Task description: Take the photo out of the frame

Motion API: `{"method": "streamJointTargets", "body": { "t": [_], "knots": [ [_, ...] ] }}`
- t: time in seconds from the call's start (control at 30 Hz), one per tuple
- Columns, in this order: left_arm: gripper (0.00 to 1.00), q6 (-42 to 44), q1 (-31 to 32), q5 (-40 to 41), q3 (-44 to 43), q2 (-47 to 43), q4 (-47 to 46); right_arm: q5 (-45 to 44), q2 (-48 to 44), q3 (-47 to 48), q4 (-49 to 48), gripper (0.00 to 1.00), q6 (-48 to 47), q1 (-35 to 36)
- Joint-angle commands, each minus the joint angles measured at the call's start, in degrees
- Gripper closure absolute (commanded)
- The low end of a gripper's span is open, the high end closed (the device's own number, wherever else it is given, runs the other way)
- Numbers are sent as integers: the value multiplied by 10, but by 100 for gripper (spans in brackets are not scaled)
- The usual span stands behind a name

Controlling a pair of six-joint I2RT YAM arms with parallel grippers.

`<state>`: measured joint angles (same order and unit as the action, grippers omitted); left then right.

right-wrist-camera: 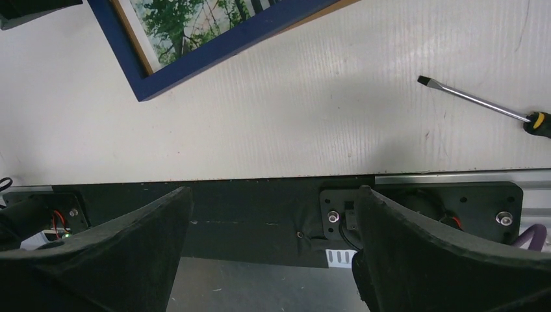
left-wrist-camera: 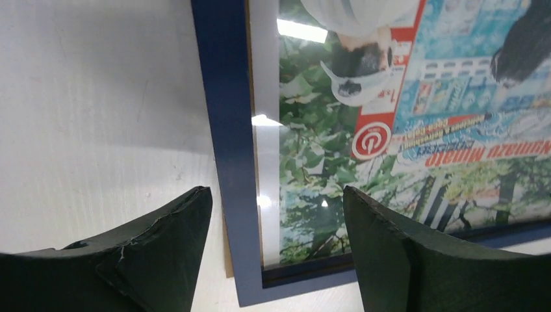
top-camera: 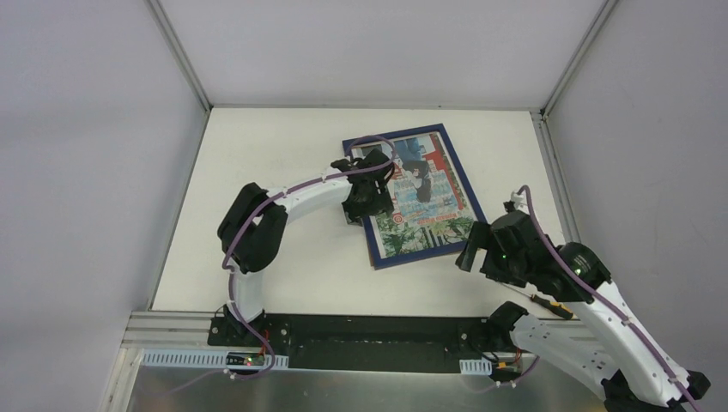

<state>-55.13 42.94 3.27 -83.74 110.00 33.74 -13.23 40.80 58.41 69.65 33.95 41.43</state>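
Toward the far right of the white tabletop (top-camera: 326, 283), in the overhead view, the thin dark-blue rectangular picture frame (top-camera: 464, 174) lies flat and slightly skewed. Its long axis runs from the far edge back toward the near edge, and the colourful printed photo (top-camera: 425, 193) faces up inside it. The left gripper (top-camera: 365, 206) hangs over the frame's left long side, plainly the nearer arm, while the right gripper (top-camera: 485, 253) sits just off the frame's near right corner. A yellow-and-black-handled screwdriver (top-camera: 549, 306) lies near the near right edge. From the left wrist, the left gripper (left-wrist-camera: 274, 214) is spread, and its black fingers (left-wrist-camera: 162, 240) straddle the frame's blue side rail (left-wrist-camera: 224, 130) close to a corner. One finger is over bare tabletop and the other over the photo (left-wrist-camera: 390, 130); neither visibly touches the rail. Bare tabletop lies open beyond that rail, leaving room to slide or tip the frame. From the right wrist, the right gripper (right-wrist-camera: 273, 247) stands wide apart and empty above the near edge. The frame's corner (right-wrist-camera: 188, 62) is well ahead of it, with the screwdriver (right-wrist-camera: 477, 105) off to one side.
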Motion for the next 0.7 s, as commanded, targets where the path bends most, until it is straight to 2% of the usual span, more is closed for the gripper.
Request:
{"method": "streamJointTargets", "body": {
  "t": [0.0,0.13,0.27,0.43,0.67],
  "knots": [
    [25,-70,7,73,-15,0,4,-14,-27,30,49,1,16,-3],
    [28,-82,15,82,-8,14,4,-23,-52,35,57,1,11,-3],
    [40,-100,15,86,3,29,3,-37,-65,41,66,1,-6,-2],
    [56,-88,15,93,3,37,-7,-43,-73,45,72,8,-26,-3],
    [64,-91,15,84,19,45,-7,-35,-73,43,68,12,-28,-2]
  ]
}}
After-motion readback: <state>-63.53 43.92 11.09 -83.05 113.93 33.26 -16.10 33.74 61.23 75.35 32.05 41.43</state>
